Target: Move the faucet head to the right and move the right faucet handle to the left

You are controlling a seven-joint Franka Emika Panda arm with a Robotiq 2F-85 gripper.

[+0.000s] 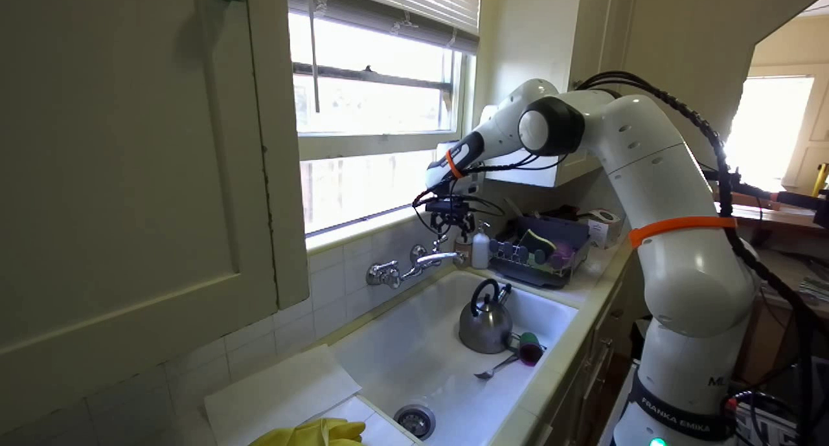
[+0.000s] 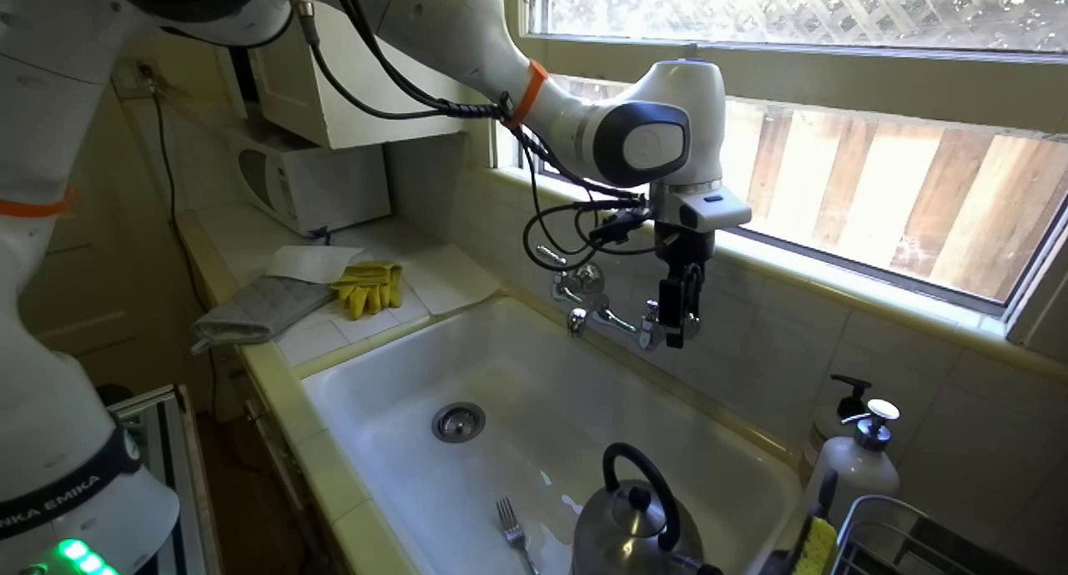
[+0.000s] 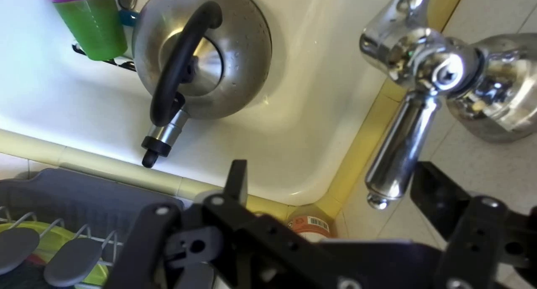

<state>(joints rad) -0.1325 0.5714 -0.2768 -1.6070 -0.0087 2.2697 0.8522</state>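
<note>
Gripper [image 3: 331, 176] spread wide, 2 fingers [image 3: 434, 192] well apart. Wrist view: faucet handle [image 3: 400, 150] between them, just beside 1; can't tell if touching.

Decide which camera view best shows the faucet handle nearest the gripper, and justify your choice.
The wrist view: the chrome faucet handle appears large and sharp, its length uncovered by the gripper. In both exterior views, what shows of it is small and crowded by the gripper, so its shape is hard to make out.
</note>
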